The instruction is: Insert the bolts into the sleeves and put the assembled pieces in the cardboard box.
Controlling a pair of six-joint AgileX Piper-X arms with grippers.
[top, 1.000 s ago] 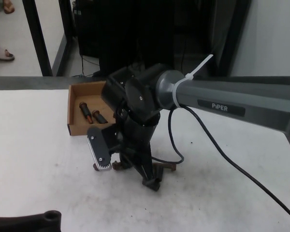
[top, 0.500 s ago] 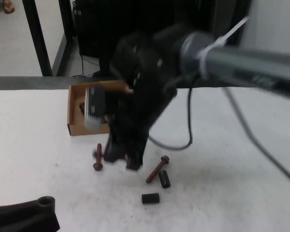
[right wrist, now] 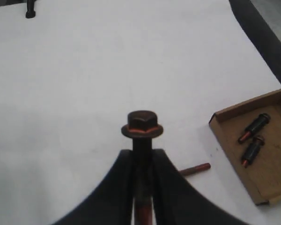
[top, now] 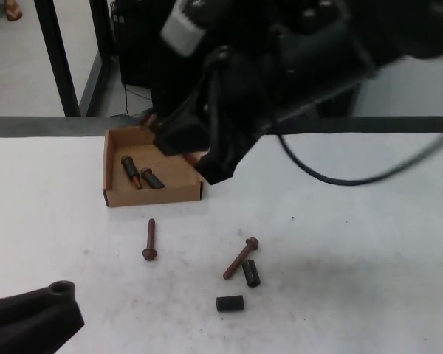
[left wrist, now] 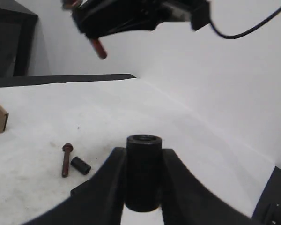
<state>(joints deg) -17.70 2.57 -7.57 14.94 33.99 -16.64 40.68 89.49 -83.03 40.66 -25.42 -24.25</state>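
The right hand (right wrist: 142,158) is pinching a bolt (right wrist: 142,125) by its shank, with the head sticking out past the fingertips, and is hanging above the surface (top: 354,258) near the cardboard box (top: 117,196). The left hand (left wrist: 144,161) is clamping a sleeve (left wrist: 144,185) upright, its open bore facing up. For a clean insertion, the bolt's free end is probably needing careful lining up with the bore before any slow push, with both grips holding firm against slipping.

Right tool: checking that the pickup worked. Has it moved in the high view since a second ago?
Yes. The right tool, shut on a bolt, rose from the bench in front of the cardboard box to over the box's right side.
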